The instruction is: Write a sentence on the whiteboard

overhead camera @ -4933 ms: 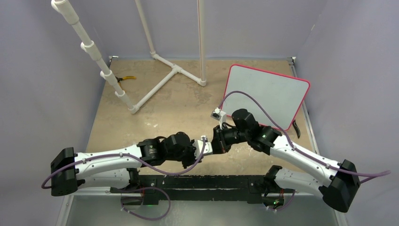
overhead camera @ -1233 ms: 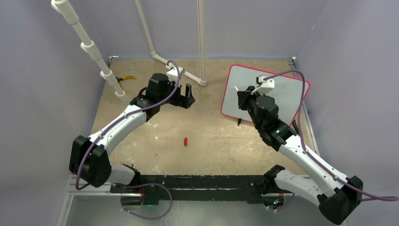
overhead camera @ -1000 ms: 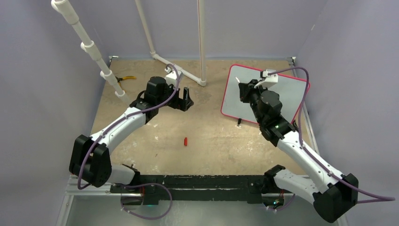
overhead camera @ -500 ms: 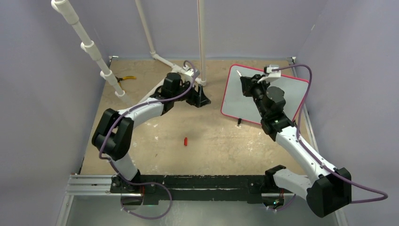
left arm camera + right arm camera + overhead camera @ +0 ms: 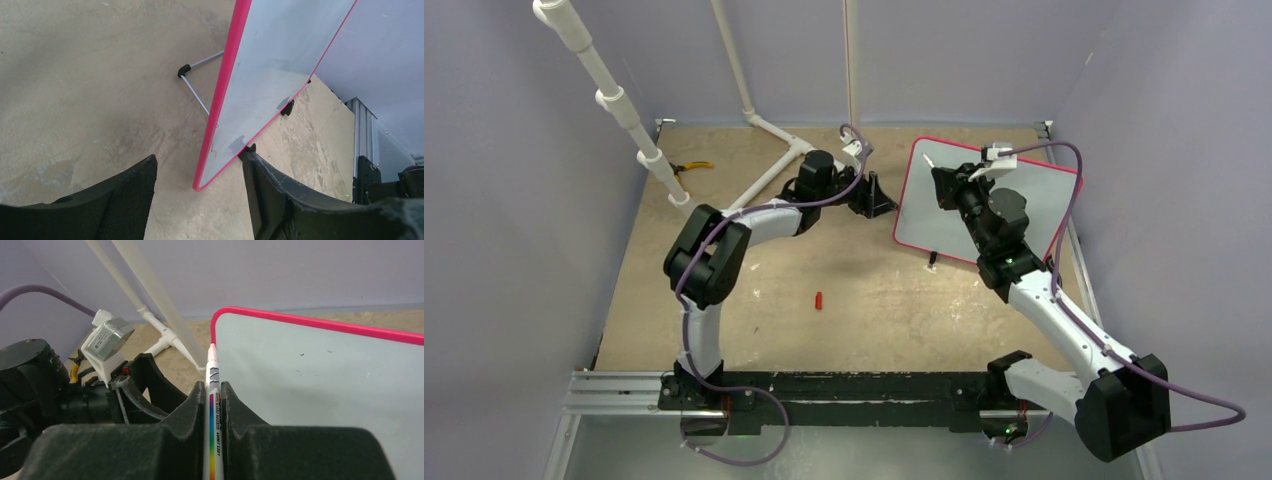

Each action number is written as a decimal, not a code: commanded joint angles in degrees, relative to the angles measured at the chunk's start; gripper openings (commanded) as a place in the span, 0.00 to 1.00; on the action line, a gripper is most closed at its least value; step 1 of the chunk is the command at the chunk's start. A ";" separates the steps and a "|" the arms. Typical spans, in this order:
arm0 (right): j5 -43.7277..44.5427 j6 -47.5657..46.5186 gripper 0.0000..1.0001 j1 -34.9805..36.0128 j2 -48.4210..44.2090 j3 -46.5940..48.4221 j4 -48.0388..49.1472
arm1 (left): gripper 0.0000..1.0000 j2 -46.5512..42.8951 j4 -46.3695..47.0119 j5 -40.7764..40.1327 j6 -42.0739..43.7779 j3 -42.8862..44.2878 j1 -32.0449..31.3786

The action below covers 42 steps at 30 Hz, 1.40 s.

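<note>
Clenched on one white marker (image 5: 212, 371), the right gripper (image 5: 213, 390) holds the pen's tip at the upper left corner of the whiteboard (image 5: 1042, 205); whether tip and board touch cannot be told. The left gripper (image 5: 197, 165) is spread wide, one finger on either side of the board's lower left corner, touching nothing.

Mid-table, well apart from both arms, lies a single small red cap (image 5: 818, 300) on the bare tan table (image 5: 754, 262). Beyond it, at the far right, stands the one whiteboard, pink-framed and tilted back on a wire stand (image 5: 198, 93), with two black feet (image 5: 286, 106) showing along its lower edge. At the far left, one pair of yellow-handled pliers (image 5: 690, 166) lies beside a white pipe frame (image 5: 764, 178) from which three pipes rise.
</note>
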 commanded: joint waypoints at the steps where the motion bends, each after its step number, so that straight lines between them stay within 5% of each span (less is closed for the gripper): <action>1: 1.05 -1.13 0.00 -0.19 -0.69 -0.06 2.83 | 0.60 2.52 6.10 3.02 -1.56 4.02 -0.52; 42: 5.05 -1.87 0.00 -0.21 4.99 1.13 4.82 | 0.19 7.12 -2.38 -1.40 6.29 6.60 -3.54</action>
